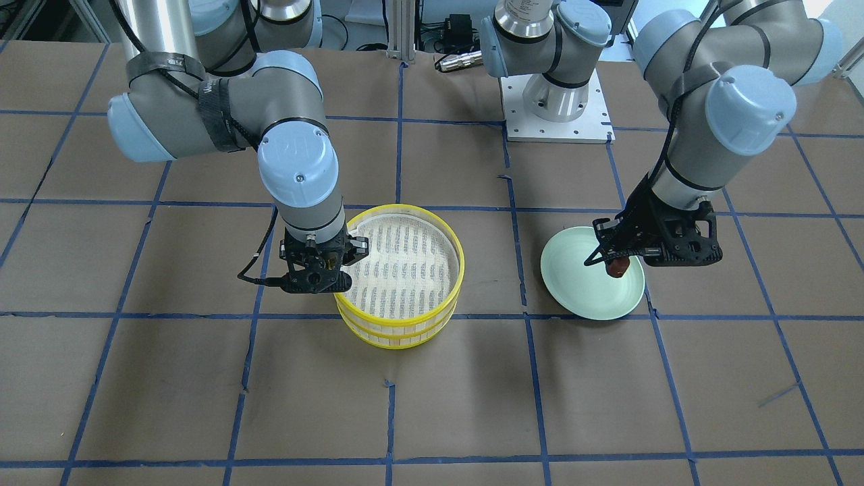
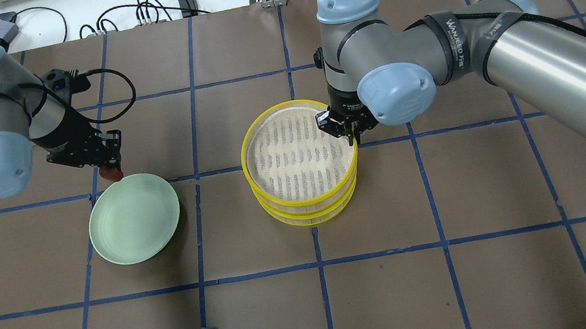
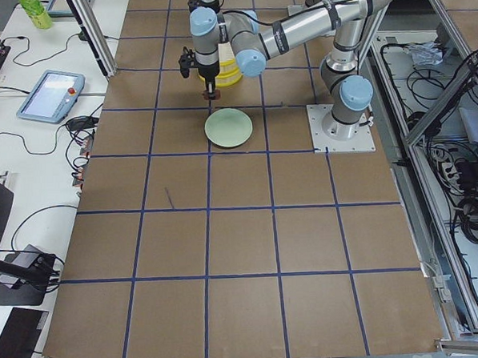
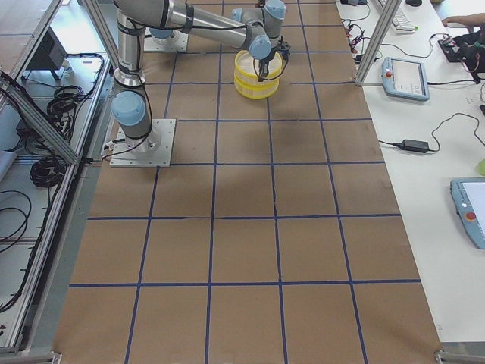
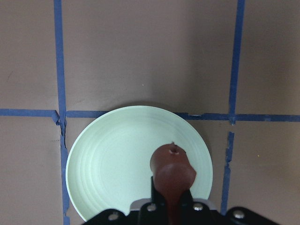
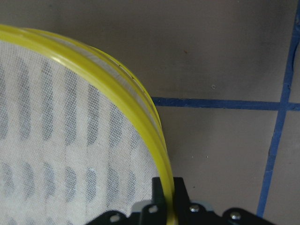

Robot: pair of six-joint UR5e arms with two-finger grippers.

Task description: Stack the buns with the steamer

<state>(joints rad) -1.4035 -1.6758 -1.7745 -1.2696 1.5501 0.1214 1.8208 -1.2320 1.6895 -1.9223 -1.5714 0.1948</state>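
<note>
Left pincer is closing tight on the dark reddish-brown bun, hanging over the pale green plate toward the worktop's left end. Right pincer is pinching the yellow steamer rim, mid-worktop.

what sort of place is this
Probably a robotics lab, not a kitchen: the table is marked in a blue tape grid, an arm's base plate is bolted on it, and a teach pendant lies on the side bench.
</note>
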